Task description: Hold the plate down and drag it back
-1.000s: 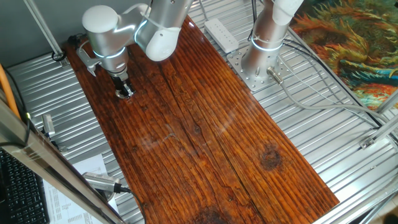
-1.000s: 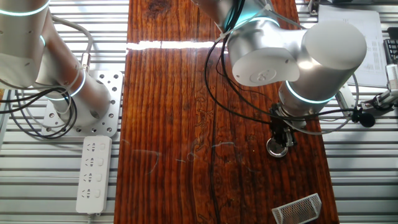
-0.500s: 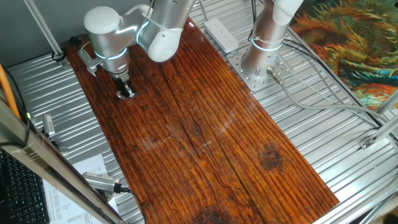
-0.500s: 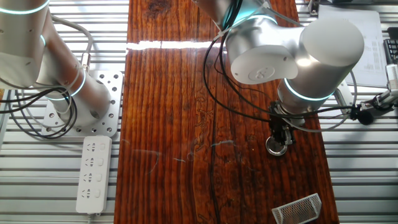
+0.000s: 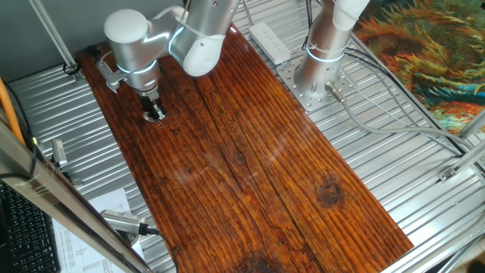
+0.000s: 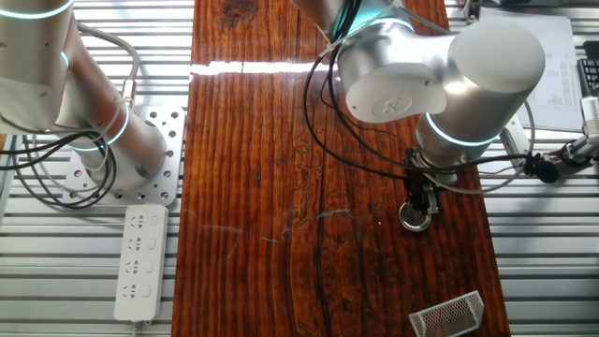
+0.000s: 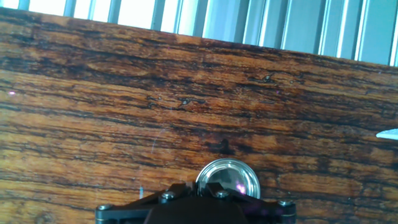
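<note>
**The plate held at the gripper tip on the wooden board**

The plate (image 7: 227,179) lies flat on the dark, glossy wooden board (image 5: 250,159), near one long edge of it. In the hand view it is a round silvery disc whose near side is hidden by the black base of the gripper (image 7: 211,198). In the other fixed view the gripper (image 6: 417,208) points straight down with its tip on the plate (image 6: 413,221). In one fixed view the gripper (image 5: 154,112) stands at the far left part of the board and the disc itself can be made out under its tip. The fingers are closed on the rim of the plate, holding it.

The board shows strong lengthwise grain, a seam down its middle, faint pale scratches and a bright band of reflected light. It rests on a bench of ribbed metal slats (image 5: 379,159). A second arm's base (image 5: 318,72) is bolted to a perforated plate beside the board, with a white power strip (image 6: 140,262) near it. A small wire-mesh piece (image 6: 447,314) lies at the board's corner.
</note>
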`<state>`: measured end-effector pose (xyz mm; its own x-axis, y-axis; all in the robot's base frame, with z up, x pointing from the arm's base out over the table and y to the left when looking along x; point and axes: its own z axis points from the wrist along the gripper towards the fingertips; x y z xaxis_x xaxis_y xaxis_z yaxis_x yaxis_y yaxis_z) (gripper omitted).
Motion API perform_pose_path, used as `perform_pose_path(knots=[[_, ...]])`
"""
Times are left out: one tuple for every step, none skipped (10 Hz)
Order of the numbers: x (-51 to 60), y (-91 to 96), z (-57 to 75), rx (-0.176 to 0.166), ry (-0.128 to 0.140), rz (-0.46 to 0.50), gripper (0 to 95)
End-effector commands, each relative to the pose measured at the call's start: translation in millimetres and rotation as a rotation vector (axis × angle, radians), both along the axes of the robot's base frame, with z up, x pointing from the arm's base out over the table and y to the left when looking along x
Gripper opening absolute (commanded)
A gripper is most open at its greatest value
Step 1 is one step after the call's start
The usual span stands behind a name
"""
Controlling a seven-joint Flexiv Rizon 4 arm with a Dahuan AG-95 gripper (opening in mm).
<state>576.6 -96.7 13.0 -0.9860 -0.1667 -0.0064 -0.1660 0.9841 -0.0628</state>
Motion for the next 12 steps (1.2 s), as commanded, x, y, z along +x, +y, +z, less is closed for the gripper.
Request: perform_pose_path(knots=[[-0.3,1.3,-0.5,-0.006,0.0,-0.005,0.0],[-0.9,2.9,-0.9,-0.006,-0.001,-0.007,0.0],[-1.4,4.4,-0.8,-0.006,-0.001,-0.009,0.0],[-1.6,5.3,0.5,-0.008,-0.001,-0.007,0.0],[-1.8,6.9,2.4,-0.005,0.0,-0.01,0.0],[-2.2,9.8,3.1,-0.004,-0.001,-0.014,0.0],[-3.2,12.3,2.5,-0.004,-0.002,-0.019,0.0],[-4.0,14.0,2.1,-0.004,-0.002,-0.022,0.0],[-4.5,15.2,1.8,-0.004,-0.002,-0.024,0.0],[-4.9,16.0,1.6,-0.004,-0.002,-0.027,0.0],[-5.2,16.6,1.4,-0.004,-0.002,-0.028,0.0],[-5.2,16.6,1.4,-0.004,-0.001,-0.029,0.0]])
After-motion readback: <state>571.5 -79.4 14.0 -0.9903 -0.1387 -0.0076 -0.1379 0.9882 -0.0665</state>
